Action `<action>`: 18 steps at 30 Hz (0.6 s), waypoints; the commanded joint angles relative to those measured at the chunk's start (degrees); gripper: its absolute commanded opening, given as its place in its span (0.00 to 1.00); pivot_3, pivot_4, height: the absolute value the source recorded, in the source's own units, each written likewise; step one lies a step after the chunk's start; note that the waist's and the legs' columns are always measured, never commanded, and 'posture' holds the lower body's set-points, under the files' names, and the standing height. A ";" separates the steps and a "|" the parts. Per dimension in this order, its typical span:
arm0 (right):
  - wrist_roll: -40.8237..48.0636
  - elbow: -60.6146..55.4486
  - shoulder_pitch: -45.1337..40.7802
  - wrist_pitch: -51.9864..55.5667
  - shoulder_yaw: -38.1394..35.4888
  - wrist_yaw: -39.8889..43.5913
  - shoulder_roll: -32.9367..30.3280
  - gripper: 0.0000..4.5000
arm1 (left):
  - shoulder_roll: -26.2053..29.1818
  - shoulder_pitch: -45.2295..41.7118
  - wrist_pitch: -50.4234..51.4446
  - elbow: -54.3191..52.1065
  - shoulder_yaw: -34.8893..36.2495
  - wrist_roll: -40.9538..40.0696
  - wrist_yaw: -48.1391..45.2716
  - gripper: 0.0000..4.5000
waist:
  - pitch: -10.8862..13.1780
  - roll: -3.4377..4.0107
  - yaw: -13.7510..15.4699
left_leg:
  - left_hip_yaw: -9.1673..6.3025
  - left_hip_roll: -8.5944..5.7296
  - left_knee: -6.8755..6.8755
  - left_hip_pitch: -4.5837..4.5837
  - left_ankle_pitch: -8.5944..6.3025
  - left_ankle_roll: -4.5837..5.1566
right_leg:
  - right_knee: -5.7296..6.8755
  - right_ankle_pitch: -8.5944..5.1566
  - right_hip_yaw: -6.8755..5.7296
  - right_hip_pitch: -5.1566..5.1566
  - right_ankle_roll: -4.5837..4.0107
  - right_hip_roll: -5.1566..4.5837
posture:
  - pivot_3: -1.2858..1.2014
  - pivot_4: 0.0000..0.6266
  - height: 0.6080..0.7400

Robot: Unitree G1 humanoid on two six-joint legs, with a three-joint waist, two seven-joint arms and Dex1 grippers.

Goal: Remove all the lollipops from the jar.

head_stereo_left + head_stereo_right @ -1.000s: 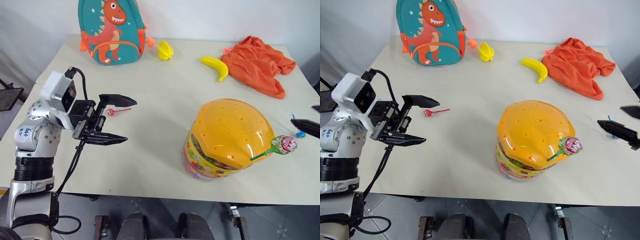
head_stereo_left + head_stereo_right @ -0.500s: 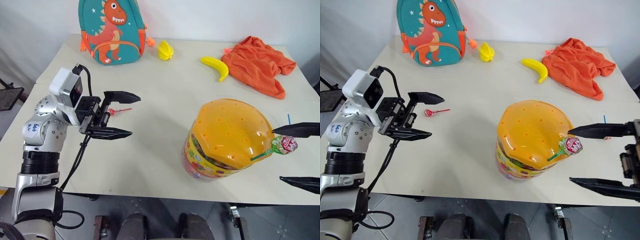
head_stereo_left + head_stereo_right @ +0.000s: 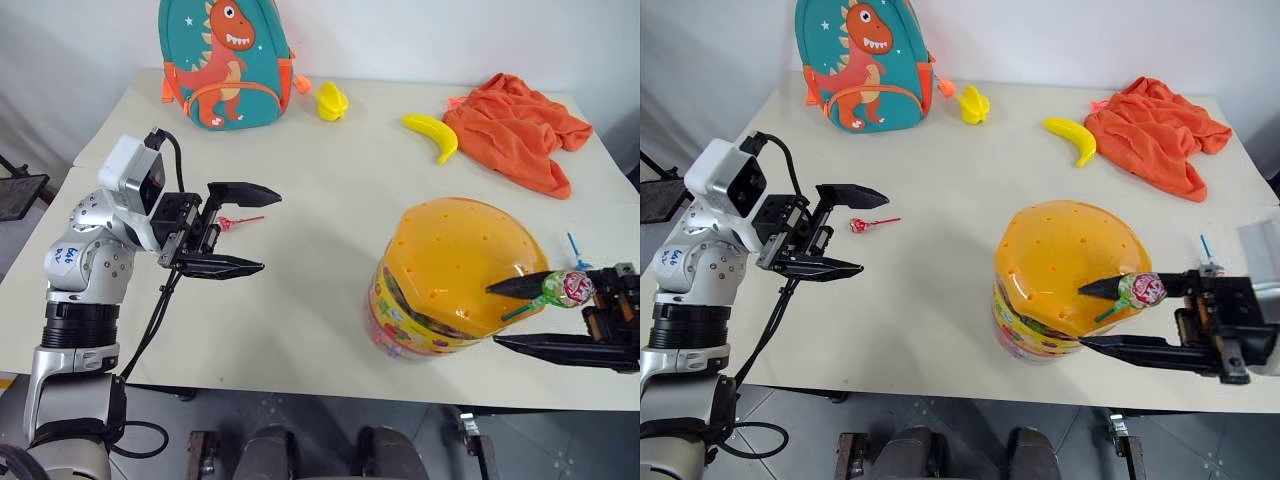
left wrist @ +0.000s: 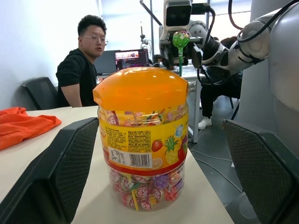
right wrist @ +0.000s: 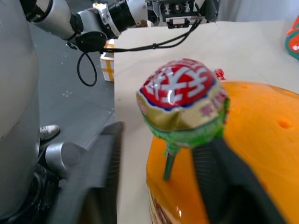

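1. Closing my right gripper (image 3: 1095,315) on the green-stick lollipop with the red-and-green wrapper (image 3: 1146,290), which pokes out of a hole in the orange domed lid of the clear plastic jar (image 3: 1065,262), near the table's (image 3: 940,290) front right edge.
2. Fingers partly parted, straddling the candy head; I can't yet call it a firm grasp.
3. Stick slants up and rightward, so I judge the pull goes along it.
4. Left gripper (image 3: 243,229) spread wide, empty, well apart near the left edge.

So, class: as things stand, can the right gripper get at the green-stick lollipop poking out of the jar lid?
Probably yes: the right gripper already brackets the lollipop on the jar, with nothing between them.
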 commanded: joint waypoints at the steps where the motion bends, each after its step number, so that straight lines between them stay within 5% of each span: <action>1: 1.75 0.25 -1.81 -2.02 0.00 -0.87 -0.10 0.20 | 0.82 0.33 -1.00 -1.84 1.17 -0.29 -4.99 1.00 | 0.00 0.00 0.01 | -0.02 0.00 0.00 0.00 0.00 0.00 | 0.00 0.00 -0.01 0.00 0.00 0.00 | 0.52 0.24 1.00; 4: 3.91 0.97 -3.51 -2.12 0.14 -1.34 -0.34 0.00 | 0.64 0.65 -0.92 -2.39 1.30 -0.56 -4.83 1.00 | 0.00 0.00 0.00 | -0.02 0.00 0.01 -0.01 0.00 0.00 | 0.00 0.00 0.00 0.00 0.00 0.00 | 0.52 0.24 1.00; 12: 8.18 7.00 -11.30 -1.83 -0.38 -4.21 -3.31 0.00 | 0.82 0.90 -0.65 -2.98 1.47 -1.02 -4.96 1.00 | 0.00 0.00 -0.06 | -0.02 0.01 0.02 -0.01 0.00 0.00 | 0.02 0.00 -0.01 -0.01 0.00 0.00 | 0.52 0.24 1.00; 18: -1.85 19.98 -23.44 -5.11 3.85 -12.69 -9.29 0.00 | 1.35 0.65 -0.38 -3.25 1.88 -1.61 -5.31 1.00 | 0.00 0.00 -0.14 | 0.00 0.03 0.06 -0.02 0.00 0.00 | 0.05 0.00 0.01 -0.03 0.00 0.00 | 0.52 0.24 1.00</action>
